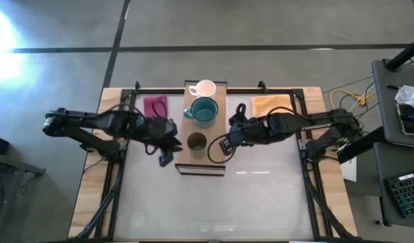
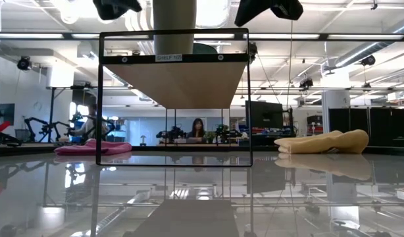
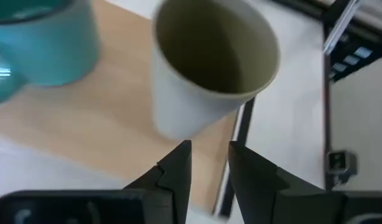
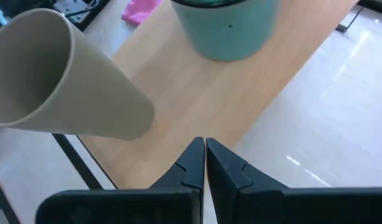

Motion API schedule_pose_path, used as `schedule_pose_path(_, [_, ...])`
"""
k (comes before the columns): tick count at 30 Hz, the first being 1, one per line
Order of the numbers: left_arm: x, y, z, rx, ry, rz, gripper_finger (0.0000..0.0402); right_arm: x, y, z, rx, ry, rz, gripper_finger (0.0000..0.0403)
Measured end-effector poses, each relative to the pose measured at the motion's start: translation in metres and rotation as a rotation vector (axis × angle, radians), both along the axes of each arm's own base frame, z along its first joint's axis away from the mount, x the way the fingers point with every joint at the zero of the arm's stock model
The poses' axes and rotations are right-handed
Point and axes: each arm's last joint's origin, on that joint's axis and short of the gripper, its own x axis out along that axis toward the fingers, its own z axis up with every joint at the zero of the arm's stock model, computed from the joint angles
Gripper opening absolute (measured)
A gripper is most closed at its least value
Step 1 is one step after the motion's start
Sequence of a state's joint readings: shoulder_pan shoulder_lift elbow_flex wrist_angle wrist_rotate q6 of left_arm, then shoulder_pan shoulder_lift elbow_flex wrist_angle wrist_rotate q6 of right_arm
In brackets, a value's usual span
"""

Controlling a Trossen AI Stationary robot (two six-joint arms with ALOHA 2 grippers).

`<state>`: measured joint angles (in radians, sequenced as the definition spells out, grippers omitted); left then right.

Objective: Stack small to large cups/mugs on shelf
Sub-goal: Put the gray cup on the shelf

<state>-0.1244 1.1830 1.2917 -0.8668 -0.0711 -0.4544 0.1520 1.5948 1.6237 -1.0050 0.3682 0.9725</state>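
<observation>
The light-wood shelf (image 1: 210, 158) stands at the table's middle. On it, in a row from far to near, stand the white mug (image 1: 205, 88), the teal mug (image 1: 203, 111) and the small olive-brown handleless cup (image 1: 196, 142), each upright on its base. My left gripper (image 1: 172, 143) is just left of the cup, a little open and empty (image 3: 209, 163); the cup (image 3: 209, 68) is right in front of its fingers. My right gripper (image 1: 230, 136) is just right of the cup at the shelf's right edge, shut and empty (image 4: 203, 149); the cup (image 4: 60, 87) and the teal mug (image 4: 228, 28) show ahead of it.
A pink cloth (image 1: 155, 106) lies left of the shelf and an orange cloth (image 1: 270, 104) right of it, both at the far side. The low view shows the shelf's black frame (image 2: 248, 99) and plank underside (image 2: 176, 82). A person sits far behind the table.
</observation>
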Motion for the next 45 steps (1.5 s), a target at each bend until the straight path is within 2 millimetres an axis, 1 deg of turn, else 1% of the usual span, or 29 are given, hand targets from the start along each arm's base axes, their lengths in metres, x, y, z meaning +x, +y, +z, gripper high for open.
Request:
schedule_pose_path(4, [0.012,-0.007,-0.016,-0.054,-0.061,0.019,0.0091,0.003,0.0,-0.006,0.011,-0.017,-0.011,0.0009])
schedule_pose_path(7, [0.021,-0.009,-0.026,-0.055,-0.064,0.019,0.0091,0.007,0.001,-0.006,0.016,-0.045,-0.01,0.0009])
schedule_pose_path(10, [0.027,-0.01,-0.031,-0.051,-0.061,0.024,0.0091,0.01,0.002,-0.004,0.019,-0.071,0.002,0.0009])
schedule_pose_path(15, [0.036,-0.011,-0.039,-0.042,-0.043,0.029,0.0091,0.008,0.002,-0.003,0.017,-0.076,0.007,0.0009])
schedule_pose_path(19, [0.039,-0.01,-0.041,-0.027,-0.045,0.047,0.0091,0.009,0.003,-0.002,0.054,-0.076,0.032,0.0009])
schedule_pose_path(26, [0.038,-0.006,-0.038,-0.011,-0.056,0.077,0.0091,0.027,0.01,-0.009,0.118,-0.134,0.092,0.0009])
schedule_pose_path(32, [0.036,-0.004,-0.037,-0.009,-0.062,0.087,0.0091,0.034,0.011,-0.017,0.122,-0.122,0.102,0.0009])
schedule_pose_path(45, [0.036,0.001,-0.037,0.018,-0.061,0.117,0.0091,0.037,0.009,-0.018,0.116,-0.138,0.094,0.0009])
